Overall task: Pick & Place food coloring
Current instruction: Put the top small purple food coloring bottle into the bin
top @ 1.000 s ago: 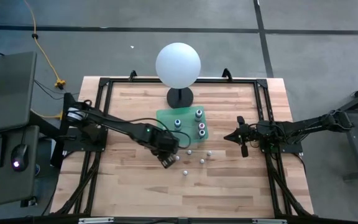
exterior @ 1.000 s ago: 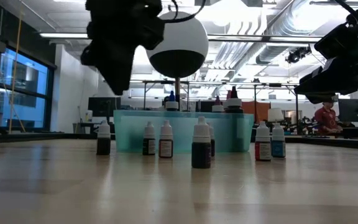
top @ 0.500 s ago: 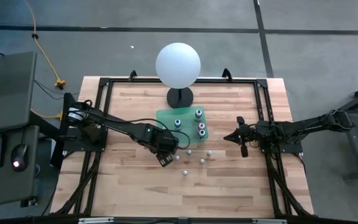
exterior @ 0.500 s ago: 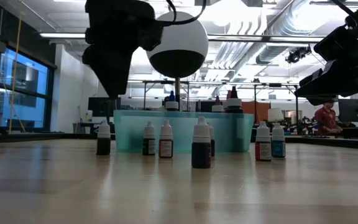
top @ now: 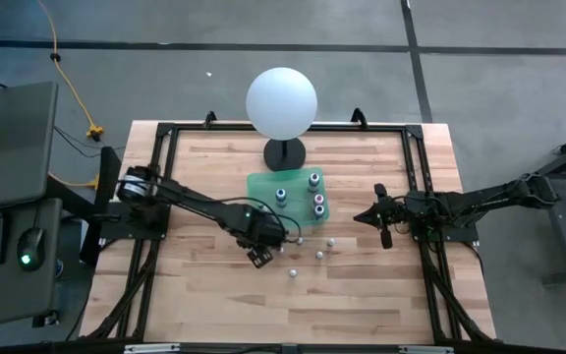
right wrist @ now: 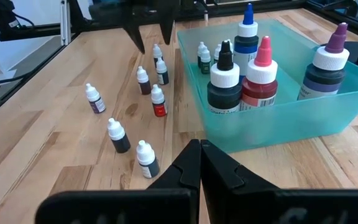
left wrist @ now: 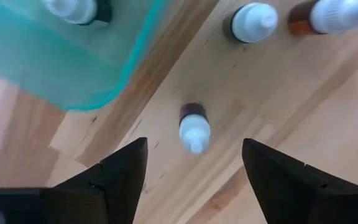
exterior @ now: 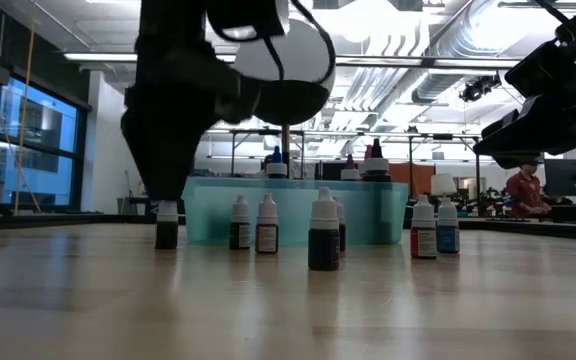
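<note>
The left gripper (left wrist: 194,163) hangs low over the worktop (top: 204,295) with its two fingers spread wide and nothing between them yet; the small dark-bodied food coloring bottle (left wrist: 194,126) stands directly ahead of the gap, apart from both fingers, which looks like a line-up for closing on it. That bottle is the one nearest the corner of the teal bin (left wrist: 73,56), just outside its wall, on bare wood. It stands upright on its base, long axis vertical, white dropper tip pointing straight up toward the wrist camera, so the fingers can come at its sides. The other loose bottles (right wrist: 138,112) are scattered upright on the worktop beside the bin, each apart from its neighbours, presumably so a gripper fits around one at a time. Larger bottles (right wrist: 247,68) already stand inside the bin, caps up. The right gripper (top: 379,218) waits well off to the bin's right, above the worktop, its fingers pressed together and holding nothing. The white sphere (top: 281,101) stands behind the bin
</note>
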Motion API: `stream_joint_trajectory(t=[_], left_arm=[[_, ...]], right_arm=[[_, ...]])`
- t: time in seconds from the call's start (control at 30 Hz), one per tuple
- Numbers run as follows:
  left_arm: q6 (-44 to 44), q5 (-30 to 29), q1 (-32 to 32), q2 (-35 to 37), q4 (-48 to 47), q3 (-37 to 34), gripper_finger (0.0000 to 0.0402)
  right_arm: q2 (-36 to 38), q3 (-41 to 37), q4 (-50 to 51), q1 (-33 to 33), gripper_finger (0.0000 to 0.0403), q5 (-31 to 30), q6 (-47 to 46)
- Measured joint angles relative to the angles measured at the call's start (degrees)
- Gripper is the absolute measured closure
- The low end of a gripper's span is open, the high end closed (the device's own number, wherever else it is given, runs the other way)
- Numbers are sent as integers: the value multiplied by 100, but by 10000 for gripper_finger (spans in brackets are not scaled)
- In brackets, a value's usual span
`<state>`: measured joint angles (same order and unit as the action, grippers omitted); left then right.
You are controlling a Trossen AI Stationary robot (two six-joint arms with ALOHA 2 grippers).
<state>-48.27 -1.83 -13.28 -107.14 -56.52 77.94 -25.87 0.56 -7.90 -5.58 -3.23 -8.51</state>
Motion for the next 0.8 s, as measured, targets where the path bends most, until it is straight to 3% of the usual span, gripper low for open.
stream_joint_trajectory(t=[0.2, 0.8], left_arm=[[2, -2, 9, -144, 333, 9, 145], [155, 82, 15, -150, 191, 1, 150]], right_arm=[[0, 0, -4, -1, 402, 0, 0], [0, 0, -4, -2, 402, 0, 0]])
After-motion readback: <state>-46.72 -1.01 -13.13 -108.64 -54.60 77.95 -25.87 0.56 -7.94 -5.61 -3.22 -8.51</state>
